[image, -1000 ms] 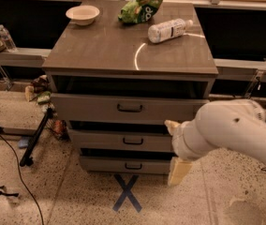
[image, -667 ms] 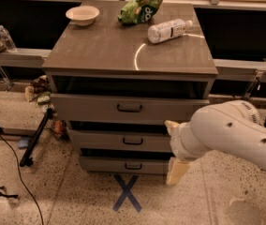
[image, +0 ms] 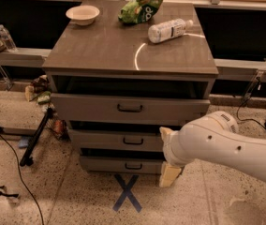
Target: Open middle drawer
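Observation:
The grey cabinet [image: 100,55] has three drawers. The middle drawer [image: 100,139] has a flat low front and a small dark loop handle [image: 133,140]; its front stands shut or nearly shut. My gripper [image: 166,154] is at the right end of the middle drawer's front, at the tip of the white arm [image: 226,146] that reaches in from the right. Its two cream fingers [image: 169,175] are spread apart, one high and one low, and hold nothing. The arm hides the right ends of the middle and lowest drawers.
The taller top drawer [image: 91,108] stands slightly pulled out. The lowest drawer [image: 100,164] sits under the middle one. On the cabinet top lie a white bowl [image: 82,14], a green chip bag [image: 139,10] and a plastic bottle [image: 169,30]. A blue tape X [image: 127,192] marks the floor. A black stand leg [image: 35,137] and cables are at the left.
The arm and gripper have shifted slightly left, closer to the drawer fronts. The drawers have not moved.

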`<state>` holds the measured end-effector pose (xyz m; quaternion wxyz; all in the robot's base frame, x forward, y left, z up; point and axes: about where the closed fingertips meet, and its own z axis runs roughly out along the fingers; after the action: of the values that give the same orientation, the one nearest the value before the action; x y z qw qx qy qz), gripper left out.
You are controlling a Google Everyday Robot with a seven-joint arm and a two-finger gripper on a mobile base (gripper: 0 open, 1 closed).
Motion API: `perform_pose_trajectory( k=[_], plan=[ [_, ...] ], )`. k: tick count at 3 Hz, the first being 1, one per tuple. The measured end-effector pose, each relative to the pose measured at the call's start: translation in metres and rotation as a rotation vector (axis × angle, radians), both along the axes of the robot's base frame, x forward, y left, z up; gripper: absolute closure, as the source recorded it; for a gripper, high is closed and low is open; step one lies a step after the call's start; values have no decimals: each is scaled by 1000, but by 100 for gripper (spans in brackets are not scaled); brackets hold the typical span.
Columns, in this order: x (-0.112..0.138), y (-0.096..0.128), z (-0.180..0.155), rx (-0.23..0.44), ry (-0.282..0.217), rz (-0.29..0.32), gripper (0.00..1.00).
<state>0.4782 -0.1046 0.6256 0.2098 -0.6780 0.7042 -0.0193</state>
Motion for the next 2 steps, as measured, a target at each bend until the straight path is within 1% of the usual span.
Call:
perform_pose_trajectory(
  k=[1,2],
  plan=[
    [11,2,-48,38,-5,-3,0],
    [27,9,-81,60,-47,44,0]
  ],
)
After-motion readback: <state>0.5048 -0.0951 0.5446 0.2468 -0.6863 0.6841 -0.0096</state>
